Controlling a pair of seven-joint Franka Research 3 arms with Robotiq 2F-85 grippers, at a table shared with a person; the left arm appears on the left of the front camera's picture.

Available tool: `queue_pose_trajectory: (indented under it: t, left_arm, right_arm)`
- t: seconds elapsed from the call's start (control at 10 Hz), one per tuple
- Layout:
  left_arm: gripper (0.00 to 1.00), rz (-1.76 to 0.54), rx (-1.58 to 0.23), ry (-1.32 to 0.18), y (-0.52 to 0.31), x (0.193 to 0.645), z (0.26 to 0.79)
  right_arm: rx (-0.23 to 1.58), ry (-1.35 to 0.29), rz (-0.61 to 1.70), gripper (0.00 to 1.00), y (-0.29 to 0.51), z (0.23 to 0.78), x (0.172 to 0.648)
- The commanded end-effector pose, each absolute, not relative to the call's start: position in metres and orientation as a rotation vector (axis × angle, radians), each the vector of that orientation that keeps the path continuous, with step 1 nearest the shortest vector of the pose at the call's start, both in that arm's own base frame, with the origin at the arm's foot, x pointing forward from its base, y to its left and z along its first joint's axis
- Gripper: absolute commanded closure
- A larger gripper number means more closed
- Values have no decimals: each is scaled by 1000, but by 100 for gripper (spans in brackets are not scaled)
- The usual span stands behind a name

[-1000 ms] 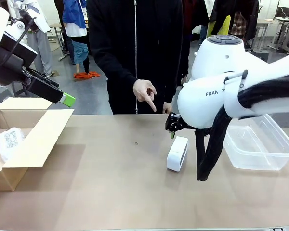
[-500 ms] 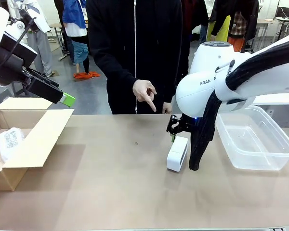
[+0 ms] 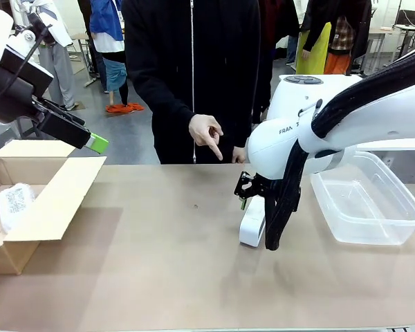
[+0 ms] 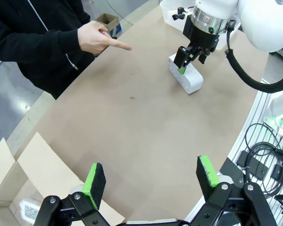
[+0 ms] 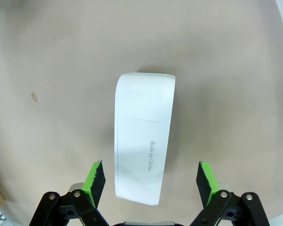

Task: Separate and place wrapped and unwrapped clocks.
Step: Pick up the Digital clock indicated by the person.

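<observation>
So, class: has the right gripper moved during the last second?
Yes. The right gripper has shifted slightly left along the unmoved white clock, away from the clear tub.

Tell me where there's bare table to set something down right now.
The widest free patch is the middle of the table, between the cardboard box and the white clock. It is crowded on the right, where the open right gripper hovers over the clock beside the clear plastic bin.

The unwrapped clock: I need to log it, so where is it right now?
In the front view the unwrapped clock lies on the table right of centre, directly under the open right gripper, left of the clear plastic bin.
</observation>
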State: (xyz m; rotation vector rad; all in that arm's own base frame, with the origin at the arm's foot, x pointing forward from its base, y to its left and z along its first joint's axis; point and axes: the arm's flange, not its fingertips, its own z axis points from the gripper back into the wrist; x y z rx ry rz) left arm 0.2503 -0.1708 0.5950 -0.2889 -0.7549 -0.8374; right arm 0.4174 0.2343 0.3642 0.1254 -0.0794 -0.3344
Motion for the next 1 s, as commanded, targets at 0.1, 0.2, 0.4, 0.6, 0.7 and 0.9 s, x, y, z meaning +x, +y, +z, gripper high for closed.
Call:
queue_pose_trajectory:
  t: [0.1, 0.2, 0.4, 0.6, 0.7, 0.9]
  left_arm:
    - [0, -837, -302, -763, -172, 250, 596]
    - [0, -837, -302, -763, -172, 250, 596]
    - [0, -837, -302, -763, -172, 250, 596]
    - [0, -837, -302, -763, -172, 250, 596]
    - [0, -837, -302, -763, -172, 250, 596]
    - [0, -837, -302, -763, -172, 250, 596]
  right_arm:
    - [100, -102, -364, 0, 245, 350, 426]
    - [93, -102, -367, 0, 247, 349, 426]
    - [76, -88, -357, 0, 250, 346, 428]
    - [63, -113, -345, 17, 254, 346, 428]
    - [62, -109, -334, 17, 257, 347, 428]
    - [46, -114, -330, 23, 258, 347, 428]
